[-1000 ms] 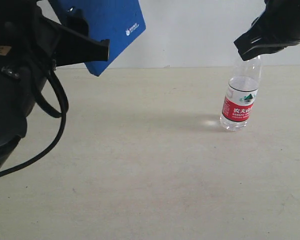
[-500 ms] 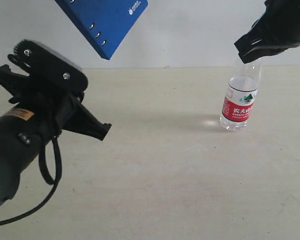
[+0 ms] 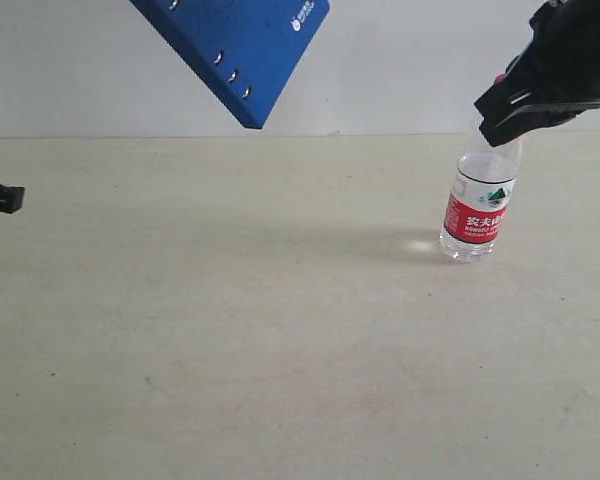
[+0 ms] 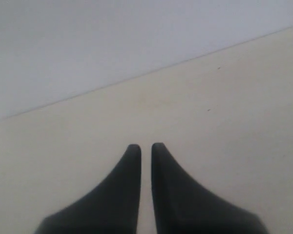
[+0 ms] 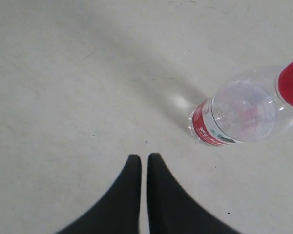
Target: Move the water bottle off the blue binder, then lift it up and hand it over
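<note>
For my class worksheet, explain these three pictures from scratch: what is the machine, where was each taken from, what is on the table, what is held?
It is a robot with two arms, each ending in a two-fingered gripper. One picture comes from a camera off the arms; the other two from wrist cameras looking along the black fingers. On the pale table a red-capped water bottle stands upright. The left gripper and right gripper are shut and empty; the bottle is beside the right one, not between its fingers. A blue binder hangs tilted in the air; what holds it is out of view.
</note>
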Action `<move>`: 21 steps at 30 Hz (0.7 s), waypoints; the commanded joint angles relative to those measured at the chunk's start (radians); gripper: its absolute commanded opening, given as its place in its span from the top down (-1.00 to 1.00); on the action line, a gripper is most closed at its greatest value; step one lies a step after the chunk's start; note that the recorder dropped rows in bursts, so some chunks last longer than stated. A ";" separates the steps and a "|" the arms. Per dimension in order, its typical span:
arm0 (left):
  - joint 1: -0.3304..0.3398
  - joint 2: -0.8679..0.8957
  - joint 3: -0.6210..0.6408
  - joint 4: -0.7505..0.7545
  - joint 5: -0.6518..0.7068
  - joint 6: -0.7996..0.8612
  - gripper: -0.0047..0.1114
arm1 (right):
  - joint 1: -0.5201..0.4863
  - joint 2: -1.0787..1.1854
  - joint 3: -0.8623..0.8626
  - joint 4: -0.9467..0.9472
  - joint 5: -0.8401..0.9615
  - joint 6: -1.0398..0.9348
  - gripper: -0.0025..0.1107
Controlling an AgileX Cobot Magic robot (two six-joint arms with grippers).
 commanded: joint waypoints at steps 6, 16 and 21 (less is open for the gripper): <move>0.169 -0.081 0.107 0.037 -0.059 -0.254 0.83 | 0.001 -0.060 0.002 0.034 -0.021 -0.098 0.96; 0.167 -0.665 0.254 0.010 0.050 -0.263 0.83 | 0.001 -0.251 0.002 0.036 -0.090 -0.109 0.96; 0.167 -0.944 0.254 0.012 0.273 -0.264 0.83 | 0.001 -0.327 0.002 0.036 -0.071 -0.109 0.96</move>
